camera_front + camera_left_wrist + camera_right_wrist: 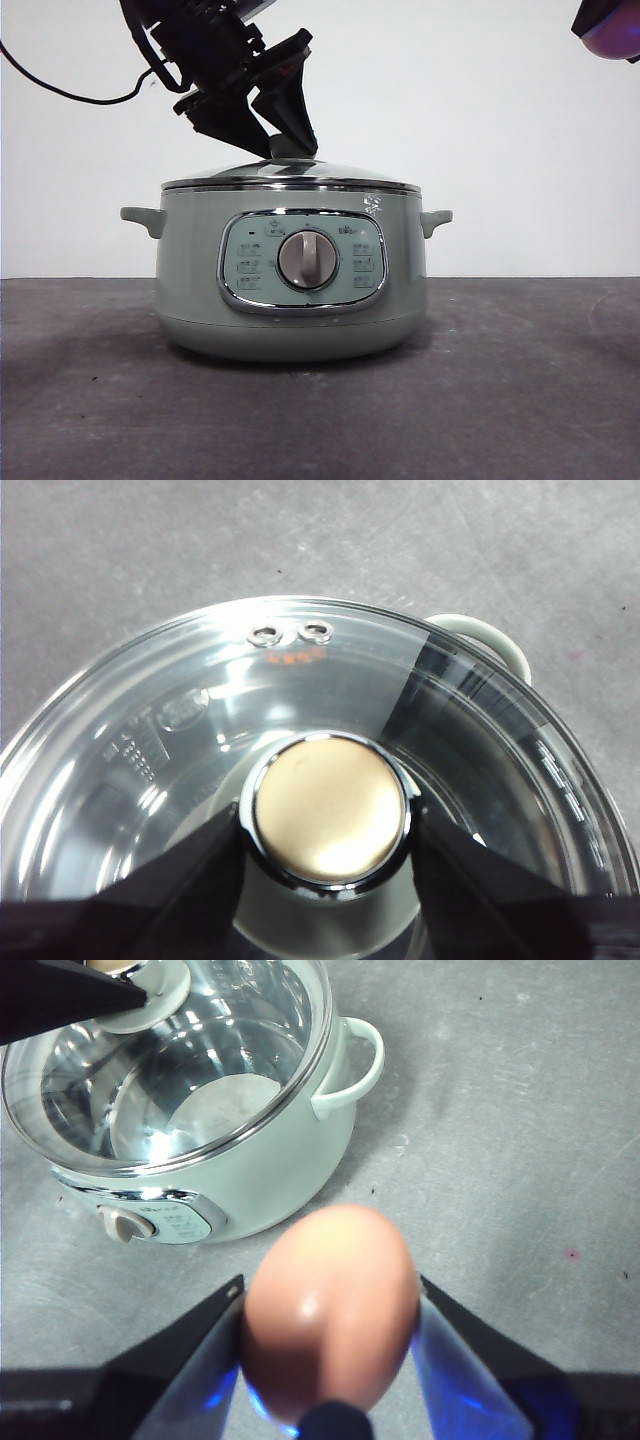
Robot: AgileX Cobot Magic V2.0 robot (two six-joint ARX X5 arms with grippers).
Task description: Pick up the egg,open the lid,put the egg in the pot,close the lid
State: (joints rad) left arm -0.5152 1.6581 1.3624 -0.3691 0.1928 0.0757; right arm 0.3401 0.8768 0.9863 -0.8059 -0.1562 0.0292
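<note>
No text can be read with any certainty. The pot [290,290] carries a control panel [303,262] with small icons and labels around its dial [307,259], all too small to make out. The lid [300,730] bears a short red mark near its two rivets and faint embossed print on the glass, both illegible.

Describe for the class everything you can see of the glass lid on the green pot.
The lid is round, clear glass with a shiny steel rim, two small metal eyelets near its edge and a chrome-ringed pale knob at its centre. It sits closed and level on the pot; the pot's shiny inside shows through it. The left gripper has its black jaws on either side of the knob, touching it. The lid has not yet been lifted.
</note>
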